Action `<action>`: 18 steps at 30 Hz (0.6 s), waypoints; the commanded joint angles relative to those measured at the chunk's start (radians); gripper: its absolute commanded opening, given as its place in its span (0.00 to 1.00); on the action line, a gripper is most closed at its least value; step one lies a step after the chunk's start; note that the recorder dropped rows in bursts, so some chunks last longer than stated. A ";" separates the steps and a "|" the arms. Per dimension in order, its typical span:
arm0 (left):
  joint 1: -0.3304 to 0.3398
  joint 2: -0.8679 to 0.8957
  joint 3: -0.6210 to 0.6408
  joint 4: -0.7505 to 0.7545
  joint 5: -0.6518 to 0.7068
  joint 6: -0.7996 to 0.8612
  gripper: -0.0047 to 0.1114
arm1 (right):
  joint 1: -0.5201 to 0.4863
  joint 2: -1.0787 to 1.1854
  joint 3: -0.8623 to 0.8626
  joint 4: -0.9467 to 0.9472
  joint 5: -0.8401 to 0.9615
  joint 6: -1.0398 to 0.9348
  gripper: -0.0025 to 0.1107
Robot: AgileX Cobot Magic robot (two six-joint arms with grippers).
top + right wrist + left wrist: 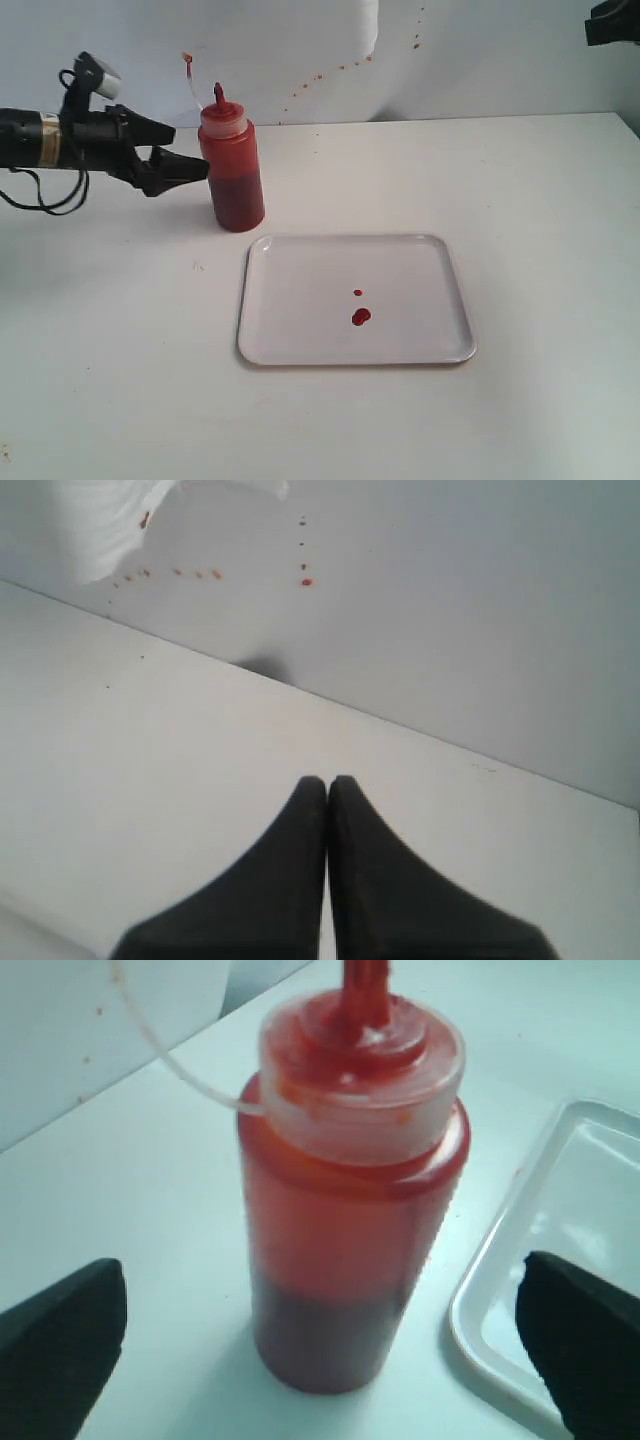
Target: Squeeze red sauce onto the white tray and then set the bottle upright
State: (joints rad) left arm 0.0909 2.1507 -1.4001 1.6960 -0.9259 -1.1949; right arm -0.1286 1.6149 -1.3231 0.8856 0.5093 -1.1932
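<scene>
Standing upright on the white table (540,200), the bottle (232,175) sits just beyond the far left corner of the white tray (290,330), close to its rim but off it. Contents: red sauce, darker in the lower part of the body, a thinner red tint above. Fittings: clear screw cap (360,1070) smeared red, narrow red nozzle (219,97) pointing up, and a thin clear tether (170,1060) arching away from the cap. Tray: flat on the table, with two blobs of red sauce (361,316) near its middle, the smaller one just behind the larger. Left gripper (188,152): reaching in level from the left at mid-bottle height, its black fingers (60,1340) spread wide apart; in the left wrist view the bottle stands between them with bare table showing on either side, so nothing is clamped. In the exterior view the nearer fingertip lies right at the bottle's side; contact cannot be told. Right gripper (327,785): fingers pressed together with nothing between them, held above bare table near the back wall (330,70); only a dark part of that arm shows at the top right corner of the exterior view. Wall: pale, flecked with small red specks.
</scene>
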 commanded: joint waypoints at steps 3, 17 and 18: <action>0.128 -0.139 0.004 0.048 -0.295 -0.204 0.89 | -0.001 -0.124 0.230 0.435 -0.140 -0.279 0.02; 0.149 -0.751 0.538 -0.297 -0.295 -0.062 0.04 | -0.001 -0.423 0.518 0.859 -0.097 -0.645 0.02; 0.149 -0.782 0.575 -0.305 -0.295 -0.070 0.04 | -0.001 -0.423 0.518 0.859 -0.099 -0.646 0.02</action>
State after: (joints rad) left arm 0.2417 1.4644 -0.9141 1.4653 -1.2136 -1.2595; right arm -0.1286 1.1966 -0.8084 1.7371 0.4024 -1.8624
